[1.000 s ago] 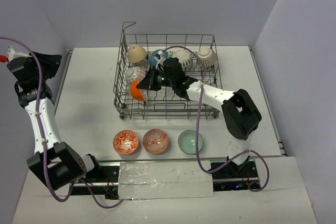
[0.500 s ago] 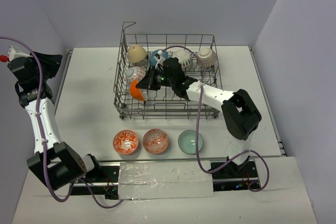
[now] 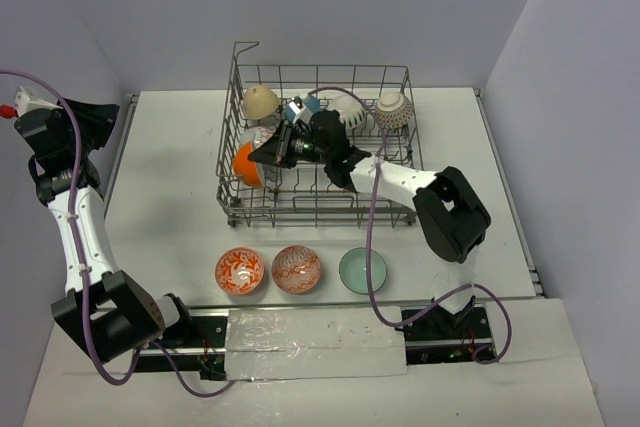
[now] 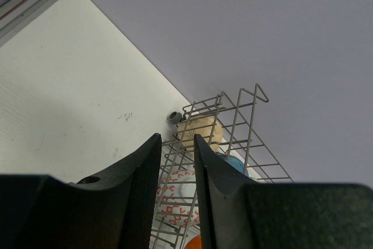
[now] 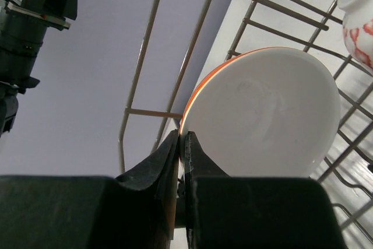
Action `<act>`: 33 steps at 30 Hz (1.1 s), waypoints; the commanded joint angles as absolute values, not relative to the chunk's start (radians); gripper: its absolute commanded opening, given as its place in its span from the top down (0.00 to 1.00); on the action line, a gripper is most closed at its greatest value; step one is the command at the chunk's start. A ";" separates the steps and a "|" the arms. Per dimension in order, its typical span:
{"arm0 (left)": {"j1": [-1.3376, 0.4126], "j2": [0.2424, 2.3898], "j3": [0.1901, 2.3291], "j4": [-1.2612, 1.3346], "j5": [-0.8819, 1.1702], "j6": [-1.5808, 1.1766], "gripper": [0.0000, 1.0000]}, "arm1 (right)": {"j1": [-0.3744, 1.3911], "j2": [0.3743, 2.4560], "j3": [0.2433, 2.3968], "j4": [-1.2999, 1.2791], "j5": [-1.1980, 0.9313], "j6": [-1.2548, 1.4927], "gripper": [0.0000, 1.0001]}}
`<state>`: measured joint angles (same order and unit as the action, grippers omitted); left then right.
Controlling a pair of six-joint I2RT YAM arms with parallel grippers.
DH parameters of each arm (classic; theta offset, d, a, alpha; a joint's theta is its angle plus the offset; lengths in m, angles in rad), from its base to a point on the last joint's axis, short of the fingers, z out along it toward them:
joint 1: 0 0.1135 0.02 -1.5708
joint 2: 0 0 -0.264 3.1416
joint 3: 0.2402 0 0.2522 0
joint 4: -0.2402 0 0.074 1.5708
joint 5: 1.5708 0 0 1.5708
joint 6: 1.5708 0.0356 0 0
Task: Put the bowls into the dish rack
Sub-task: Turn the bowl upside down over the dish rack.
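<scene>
A plain orange bowl (image 3: 243, 164) with a white inside stands on edge in the left end of the dish rack (image 3: 322, 69), left of centre in the top view. In the right wrist view it fills the middle of the frame, tipped up against the wire side wall.

The step in hand appears to be seating this bowl between the upright tines. To do it well, the bowl should probably go down on its edge until the tines and floor wires bear its weight. Only then should the grip loosen, as a bowl let go early could roll or knock the white bowl with red markings (image 5: 359, 20) just beside it.

The right gripper (image 3: 268, 155) has its jaws nearly closed, pinching the bowl's rim at its lower left, one finger on each face of the wall.

Along the rack's far side sit a tan bowl (image 3: 261, 101), a teal-blue bowl (image 3: 300, 107), a white striped bowl (image 3: 350, 109) and a patterned bowl (image 3: 393, 109).

Three bowls wait on the table (image 3: 170, 177) below the rack: two orange-red patterned bowls (image 3: 240, 270) and a pale green bowl (image 3: 362, 269).

The left gripper (image 4: 176, 139) hangs at the far left, well apart from the rack. Its jaws show a narrow gap and hold nothing.
</scene>
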<state>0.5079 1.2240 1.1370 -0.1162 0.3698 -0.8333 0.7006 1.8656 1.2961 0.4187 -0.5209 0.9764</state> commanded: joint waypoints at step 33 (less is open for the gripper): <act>0.506 1.226 1.134 -0.072 0.390 -0.842 0.66 | 0.747 1.954 1.316 0.529 -0.575 1.040 1.00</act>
